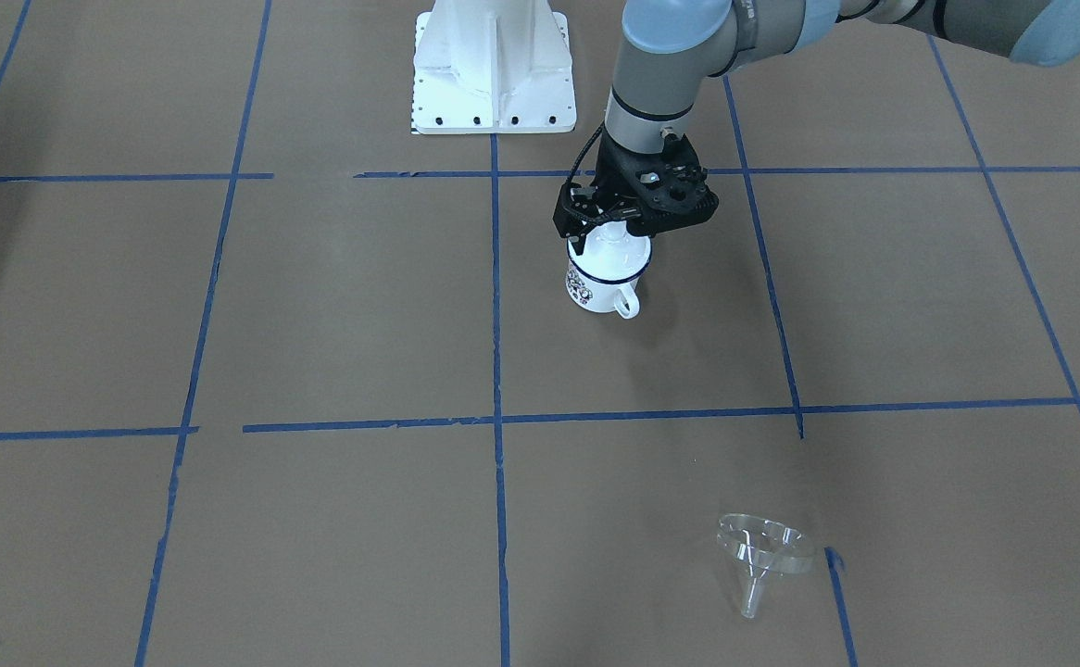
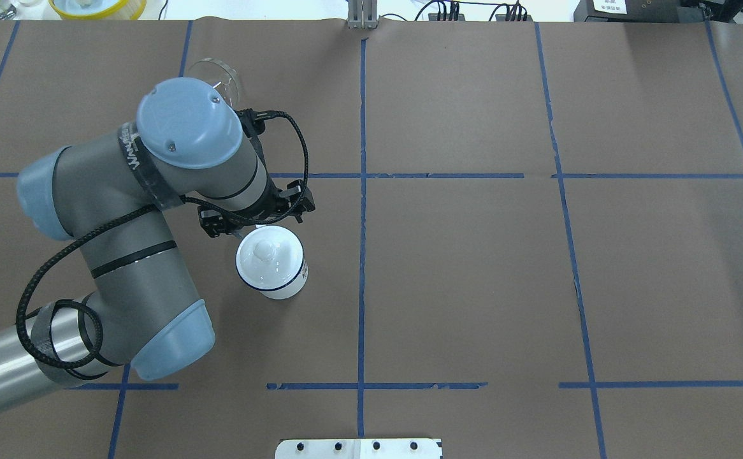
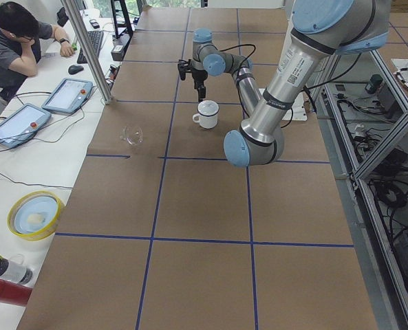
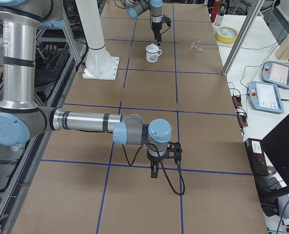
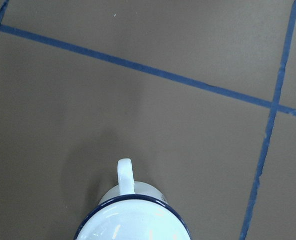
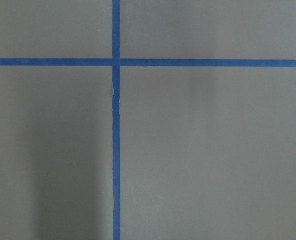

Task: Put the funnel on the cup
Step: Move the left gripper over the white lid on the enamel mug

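The cup is a white mug with a blue rim, and its handle faces the operators' side. A round white lid with a knob sits on it. The left wrist view shows the cup's handle at the bottom edge. The clear funnel lies tipped on the table, far from the cup, and is half hidden behind the arm in the overhead view. My left gripper hangs just above the lid; it is open. My right gripper hangs over bare table, far from both; I cannot tell its state.
The white robot base stands behind the cup. Blue tape lines cross the brown table cover. A yellow bowl and an operator with tablets are past the far table edge.
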